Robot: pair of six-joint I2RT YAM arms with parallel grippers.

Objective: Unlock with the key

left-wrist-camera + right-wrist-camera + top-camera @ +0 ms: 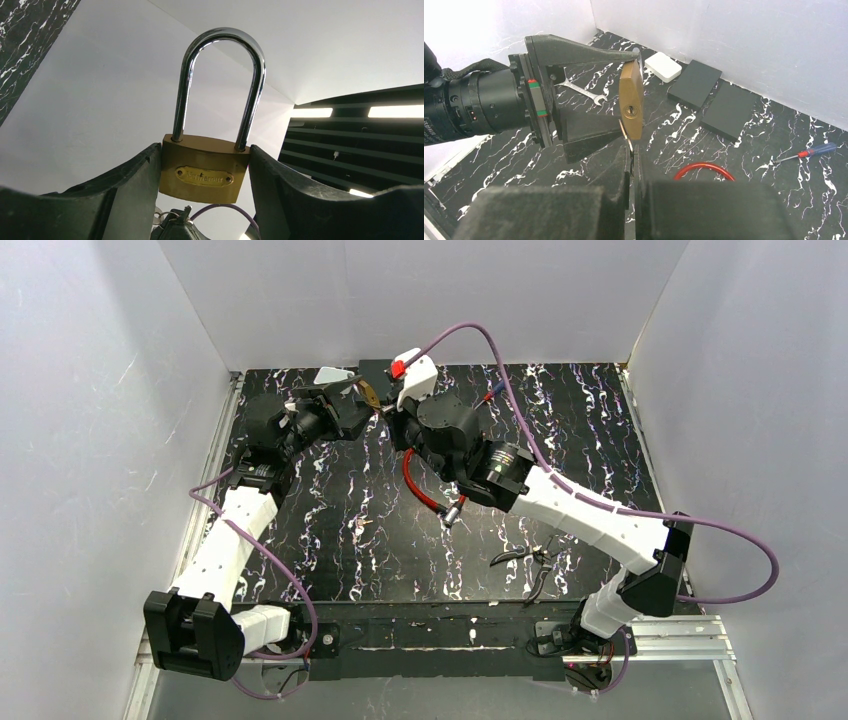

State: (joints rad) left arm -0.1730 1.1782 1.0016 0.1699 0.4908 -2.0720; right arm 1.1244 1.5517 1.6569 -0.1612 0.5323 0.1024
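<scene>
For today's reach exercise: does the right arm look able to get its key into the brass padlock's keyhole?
Probably yes. The left gripper clamps the brass padlock by its sides, leaving the keyhole bare and facing the right gripper, whose thin metal key sits just below it, nothing between.

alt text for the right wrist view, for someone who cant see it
The left gripper clamps a brass padlock, keyhole facing the camera, while the right gripper pinches a key whose tip sits just below the keyhole. Behind, on the black table, lie a wrench, a white box, two black blocks and a screwdriver.
</scene>
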